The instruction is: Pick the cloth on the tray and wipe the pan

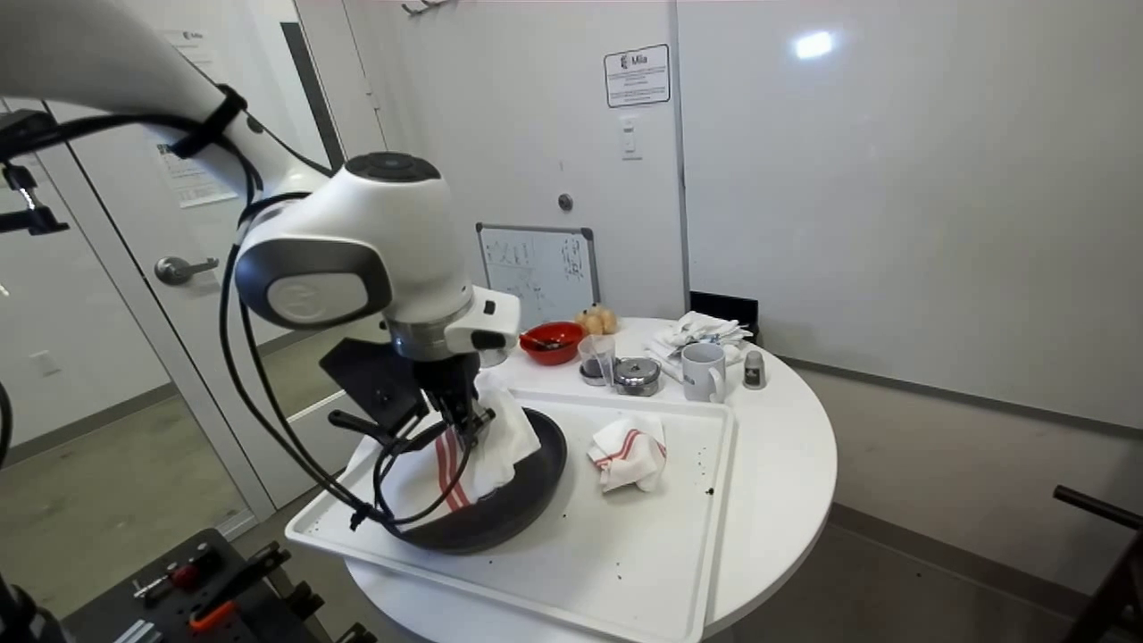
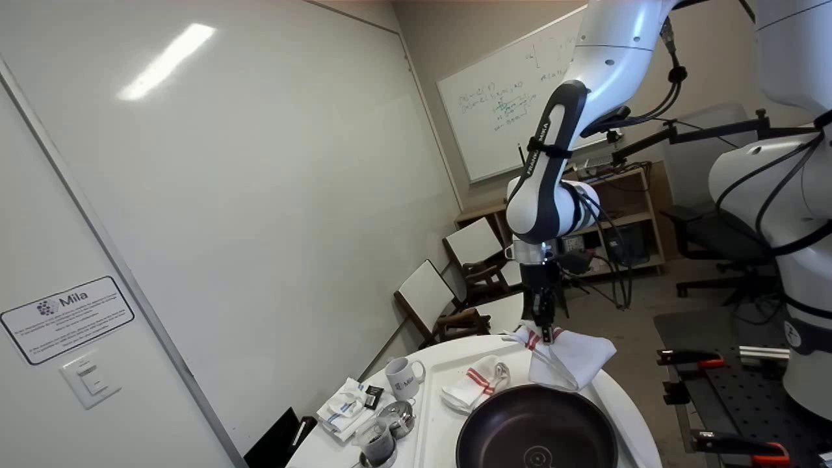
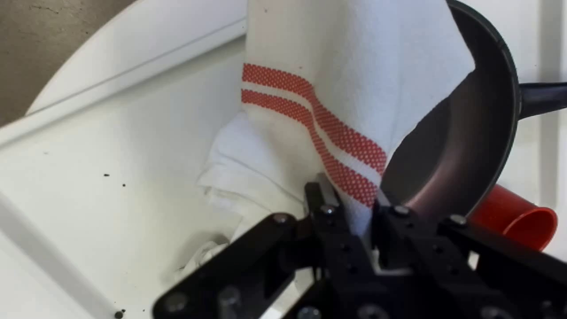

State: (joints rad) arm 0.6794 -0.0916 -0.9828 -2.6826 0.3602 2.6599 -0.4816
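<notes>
The black pan point(image 1: 540, 469) sits on the white tray point(image 1: 652, 554); it also shows in an exterior view point(image 2: 539, 426) and in the wrist view point(image 3: 480, 119). My gripper point(image 1: 471, 430), also in an exterior view point(image 2: 547, 333) and the wrist view point(image 3: 350, 195), is shut on the white cloth with red stripes, which is pinched between the fingertips. The cloth point(image 1: 504, 446) hangs spread out beside and partly over the pan, covering part of it in the wrist view point(image 3: 367, 57). It also shows in an exterior view point(image 2: 575, 357). I cannot tell whether it touches the pan.
A smaller balled cloth point(image 1: 630, 454) lies on the tray beside the pan. A red cup point(image 3: 514, 217) lies by the pan's rim. Behind the tray stand a red bowl point(image 1: 552, 344), a clear cup point(image 1: 598, 357), a metal tin point(image 1: 637, 377), a mug point(image 1: 704, 371) and a shaker point(image 1: 755, 370).
</notes>
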